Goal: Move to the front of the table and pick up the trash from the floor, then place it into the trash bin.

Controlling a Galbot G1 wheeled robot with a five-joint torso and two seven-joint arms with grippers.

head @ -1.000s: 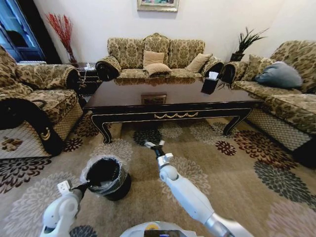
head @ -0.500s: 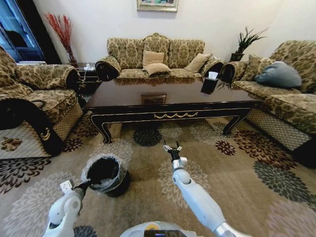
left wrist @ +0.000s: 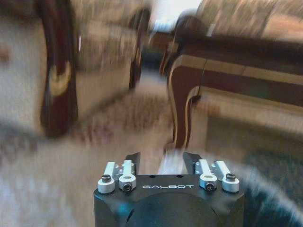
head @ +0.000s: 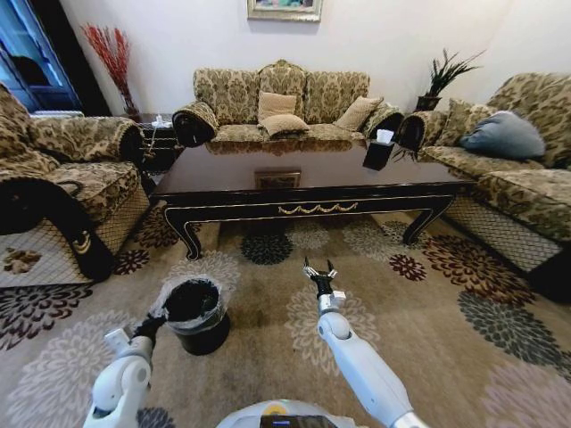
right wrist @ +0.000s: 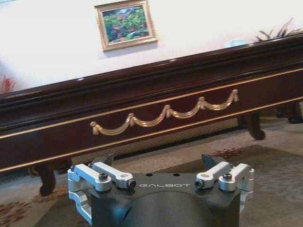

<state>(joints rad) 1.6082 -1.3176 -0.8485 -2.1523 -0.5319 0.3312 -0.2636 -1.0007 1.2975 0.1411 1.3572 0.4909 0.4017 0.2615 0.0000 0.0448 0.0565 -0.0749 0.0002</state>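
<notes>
The long dark table (head: 312, 174) stands across the carpeted floor (head: 419, 312), its gold ornament facing me. The black trash bin (head: 196, 314), lined with a pale bag, sits on the floor at front left. My left gripper (head: 153, 324) hovers beside the bin's left rim; in the blurred left wrist view the left gripper (left wrist: 162, 158) has its fingers apart. My right gripper (head: 318, 269) is open and empty above the floor, pointing at the table's front rail (right wrist: 142, 94). No trash can be made out on the floor.
Patterned sofas ring the table: one at the left (head: 62, 178), one at the back (head: 285, 102), one at the right (head: 508, 169). A black tissue box (head: 380, 152) sits on the table. Open carpet stretches to the right of my right arm.
My right gripper has swung to the right, away from the bin, and stays open. The left gripper has lifted a little along the bin's left side. The bin looks slightly shifted.
</notes>
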